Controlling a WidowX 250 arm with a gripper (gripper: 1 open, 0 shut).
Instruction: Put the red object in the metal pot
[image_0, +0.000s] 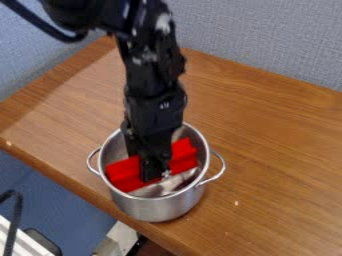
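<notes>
The metal pot (201, 190) stands near the front edge of the wooden table, shiny, with small loop handles at its left and right. The red object (183, 155), a long red block, lies tilted inside the pot with its right end near the rim and its left end (123, 172) lower down. My black gripper (151, 167) reaches straight down into the pot and is shut on the red block at its middle. The arm hides the block's centre.
The wooden table (267, 110) stretches back and to the right of the pot. A blue wall rises behind it. The table's front edge runs just below the pot, with dark floor and cables at the lower left.
</notes>
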